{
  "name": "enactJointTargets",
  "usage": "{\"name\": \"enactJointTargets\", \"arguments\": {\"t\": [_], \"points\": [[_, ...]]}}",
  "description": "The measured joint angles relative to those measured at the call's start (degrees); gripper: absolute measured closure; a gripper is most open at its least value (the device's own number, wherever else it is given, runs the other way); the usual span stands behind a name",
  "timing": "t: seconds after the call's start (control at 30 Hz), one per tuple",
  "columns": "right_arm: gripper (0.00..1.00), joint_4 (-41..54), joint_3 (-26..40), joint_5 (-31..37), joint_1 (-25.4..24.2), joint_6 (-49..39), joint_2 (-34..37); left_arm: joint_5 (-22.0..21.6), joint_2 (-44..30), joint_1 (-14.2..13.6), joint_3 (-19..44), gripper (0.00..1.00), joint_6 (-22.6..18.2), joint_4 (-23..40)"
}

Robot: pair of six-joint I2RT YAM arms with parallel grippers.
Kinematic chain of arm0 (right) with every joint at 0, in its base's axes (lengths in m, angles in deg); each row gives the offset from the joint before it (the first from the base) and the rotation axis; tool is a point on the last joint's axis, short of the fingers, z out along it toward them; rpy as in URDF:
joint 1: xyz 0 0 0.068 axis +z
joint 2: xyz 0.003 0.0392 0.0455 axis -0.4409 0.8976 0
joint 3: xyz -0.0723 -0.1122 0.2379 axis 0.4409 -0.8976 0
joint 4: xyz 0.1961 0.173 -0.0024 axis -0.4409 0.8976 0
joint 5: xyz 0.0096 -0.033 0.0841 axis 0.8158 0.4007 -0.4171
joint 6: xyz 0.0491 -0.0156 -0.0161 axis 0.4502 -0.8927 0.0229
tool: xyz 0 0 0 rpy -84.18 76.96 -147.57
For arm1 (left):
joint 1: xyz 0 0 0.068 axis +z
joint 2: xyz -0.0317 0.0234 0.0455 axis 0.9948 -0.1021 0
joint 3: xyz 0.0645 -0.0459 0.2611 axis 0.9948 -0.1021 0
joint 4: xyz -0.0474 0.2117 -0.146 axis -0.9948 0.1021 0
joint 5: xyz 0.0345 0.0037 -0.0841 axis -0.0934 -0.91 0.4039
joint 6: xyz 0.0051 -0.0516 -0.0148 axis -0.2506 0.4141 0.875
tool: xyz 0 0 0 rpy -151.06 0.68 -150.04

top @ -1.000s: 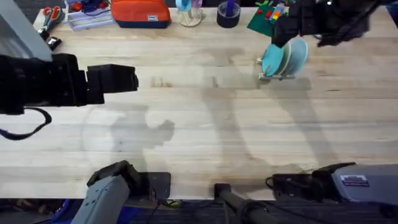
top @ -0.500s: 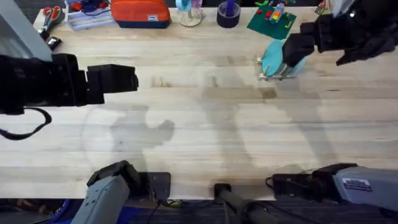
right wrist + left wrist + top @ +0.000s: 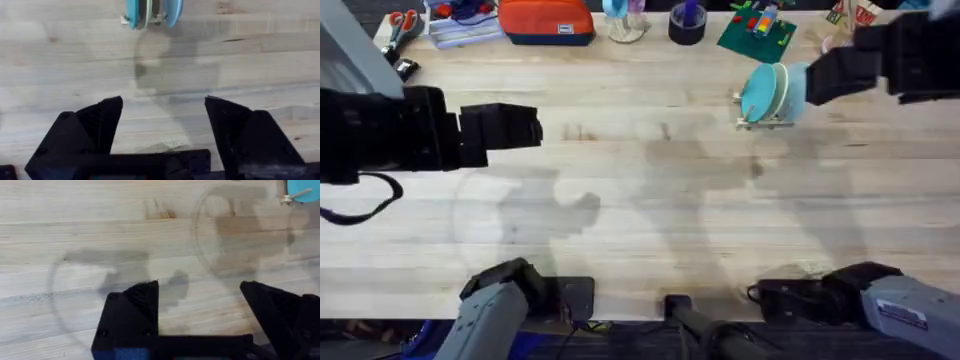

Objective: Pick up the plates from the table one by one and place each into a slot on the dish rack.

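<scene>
Dish rack [image 3: 767, 118] at far right of table [image 3: 650, 210], loaded: turquoise plate [image 3: 757, 94], cream plate [image 3: 780, 90] and pale blue plate [image 3: 794, 84], all on edge in slots. Right gripper [image 3: 820, 78] just beside rack, fingers spread, empty; in its wrist view, well apart from the plates. Left gripper [image 3: 525, 128] over left of table, fingers spread, empty. Green block board [image 3: 756, 33] behind rack.

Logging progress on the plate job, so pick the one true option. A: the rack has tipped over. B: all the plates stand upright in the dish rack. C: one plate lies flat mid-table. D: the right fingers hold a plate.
B: the plates stand on edge in the dish rack, the right gripper hangs open with nothing between its fingers, and no plate lies on the table.
</scene>
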Motion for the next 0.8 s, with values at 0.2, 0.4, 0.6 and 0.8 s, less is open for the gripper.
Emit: {"name": "enactJointTargets", "arguments": {"t": [0.2,0.4,0.6,0.8], "points": [[0.010,0.28,0.00,0.00,1.58,0.50,-6.46,0.00,0.00,0.00,0.00,0.007,0.02,0.00],[0.036,-0.72,-2.86,0.00,3.26,0.94,-12.90,0.00,0.00,0.00,0.00,0.007,0.02,0.00],[0.038,-7.95,-12.88,0.00,4.51,1.26,-23.21,0.00,0.00,0.00,0.00,0.007,0.02,0.00],[0.033,-10.67,-21.83,0.00,4.64,1.51,-34.06,0.00,0.00,0.00,0.00,0.007,0.01,0.00]]}}
